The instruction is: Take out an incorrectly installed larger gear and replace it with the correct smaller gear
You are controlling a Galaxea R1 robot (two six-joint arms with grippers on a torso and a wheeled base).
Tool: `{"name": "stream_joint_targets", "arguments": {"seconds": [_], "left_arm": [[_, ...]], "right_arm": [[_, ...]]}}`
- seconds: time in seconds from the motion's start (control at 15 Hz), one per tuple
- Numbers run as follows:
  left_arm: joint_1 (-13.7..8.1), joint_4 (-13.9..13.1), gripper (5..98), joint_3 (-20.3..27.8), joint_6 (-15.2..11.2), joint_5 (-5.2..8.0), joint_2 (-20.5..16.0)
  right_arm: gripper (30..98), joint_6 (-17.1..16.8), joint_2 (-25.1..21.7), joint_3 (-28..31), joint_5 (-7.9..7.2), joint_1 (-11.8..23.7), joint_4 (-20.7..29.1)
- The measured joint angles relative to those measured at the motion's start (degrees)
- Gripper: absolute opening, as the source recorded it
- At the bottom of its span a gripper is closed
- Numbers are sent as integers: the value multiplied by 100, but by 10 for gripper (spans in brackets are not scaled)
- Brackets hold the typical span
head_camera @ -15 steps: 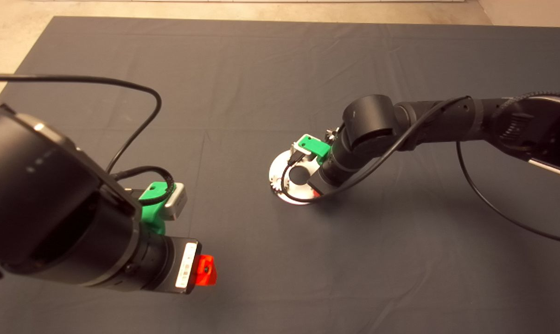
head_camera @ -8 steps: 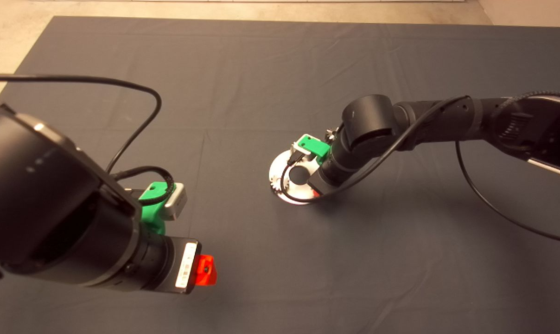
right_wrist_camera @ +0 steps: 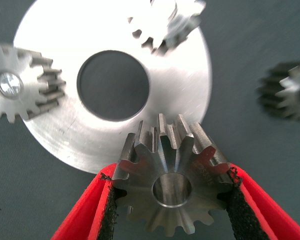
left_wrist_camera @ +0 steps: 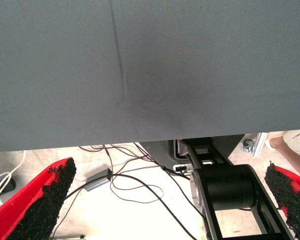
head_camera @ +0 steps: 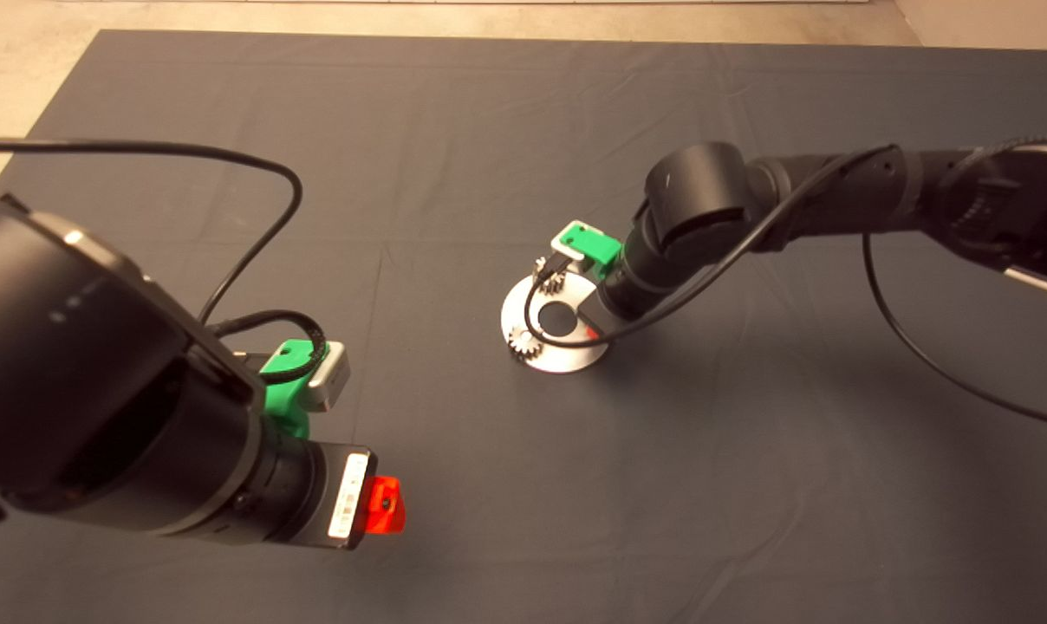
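A dark mat is covering the bench, creased in places. Beyond its edge, cables are trailing over pale floor (someone's leg is showing there).

The right tool hangs just above the round steel plate, its red fingers clamped on the larger gear; its black arm reaches in bent at the wrist. The left tool, fingers spread wide, hovers well apart from the plate.
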Motion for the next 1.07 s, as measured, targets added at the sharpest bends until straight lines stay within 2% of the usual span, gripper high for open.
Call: {"name": "stream_joint_targets", "arguments": {"seconds": [0.33,0.53,0.67,0.87,1.07], "left_arm": [[0,-2,982,0,0,0,11],[0,-11,982,0,-1,2,11],[0,-18,982,0,-1,2,11],[0,-21,982,0,-1,0,13],[0,-21,982,0,-2,2,11]], "right_arm": [[492,154,-4,293,34,299,235],[492,173,-152,407,78,309,271],[492,226,-532,584,73,309,318],[491,254,-1082,951,-12,309,357],[492,255,-1535,1265,71,305,425]]}}
